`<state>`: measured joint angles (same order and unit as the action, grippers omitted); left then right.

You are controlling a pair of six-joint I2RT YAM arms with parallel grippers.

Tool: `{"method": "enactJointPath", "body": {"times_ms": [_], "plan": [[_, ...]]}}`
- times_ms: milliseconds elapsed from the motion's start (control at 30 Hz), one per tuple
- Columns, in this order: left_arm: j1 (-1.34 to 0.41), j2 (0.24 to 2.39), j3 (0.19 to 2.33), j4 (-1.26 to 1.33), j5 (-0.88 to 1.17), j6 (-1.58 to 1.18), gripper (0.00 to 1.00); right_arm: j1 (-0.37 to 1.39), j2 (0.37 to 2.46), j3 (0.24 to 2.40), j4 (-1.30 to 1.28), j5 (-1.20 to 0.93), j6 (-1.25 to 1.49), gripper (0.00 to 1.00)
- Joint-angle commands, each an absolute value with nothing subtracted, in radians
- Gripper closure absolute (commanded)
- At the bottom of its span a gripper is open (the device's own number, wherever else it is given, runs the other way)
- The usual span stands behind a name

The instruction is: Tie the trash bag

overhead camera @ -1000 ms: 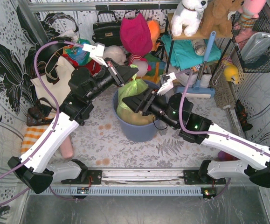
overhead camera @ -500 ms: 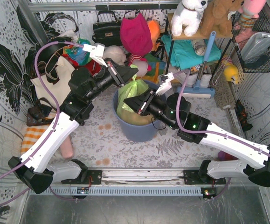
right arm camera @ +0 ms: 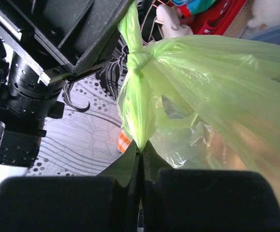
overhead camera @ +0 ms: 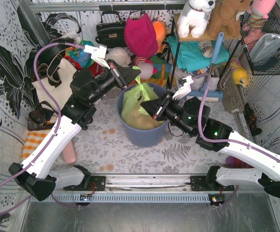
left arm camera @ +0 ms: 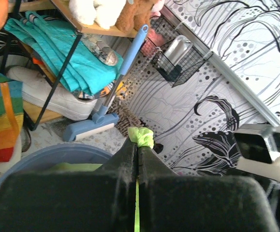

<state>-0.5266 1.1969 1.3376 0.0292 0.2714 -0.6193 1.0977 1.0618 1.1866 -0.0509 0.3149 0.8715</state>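
Where the left end effector (left arm camera: 137,146) is seen from its own wrist, its jaws are pressed together on a thin strip of the bag (overhead camera: 134,108). A crumpled green tip is left showing just beyond the fingertips. The right end effector (right arm camera: 140,155) is likewise closed, and a twisted tail of the same green film is pinched between its jaws.

Above that tail, a knot (right arm camera: 137,63) is seen in the right wrist view, and a further strip is drawn up from it to the left end effector. From the knot, the film is spread rightward into the body of the bag, through which tan paper can be made out.

In the top view, the bag is seated in the blue bin (overhead camera: 142,137), which is stood on the surface (overhead camera: 106,145) between the two arms. The left end effector is held over the bin's far rim and the right one over the bag itself, toward the bin's right side.

Behind the bin, a blue-handled mop (overhead camera: 215,55), a black handbag (overhead camera: 110,33) and a white plush toy (overhead camera: 198,14) are crowded together. A cream tote (overhead camera: 50,92) is leaned at the left.
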Motion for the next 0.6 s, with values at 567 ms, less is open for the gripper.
{"method": "enactJointPath", "body": {"times_ms": [567], "plan": [[-0.429, 1.436, 1.554, 0.050, 0.400, -0.453, 1.00, 1.091, 1.118, 1.433, -0.199, -0.161, 0.418, 1.00]]}}
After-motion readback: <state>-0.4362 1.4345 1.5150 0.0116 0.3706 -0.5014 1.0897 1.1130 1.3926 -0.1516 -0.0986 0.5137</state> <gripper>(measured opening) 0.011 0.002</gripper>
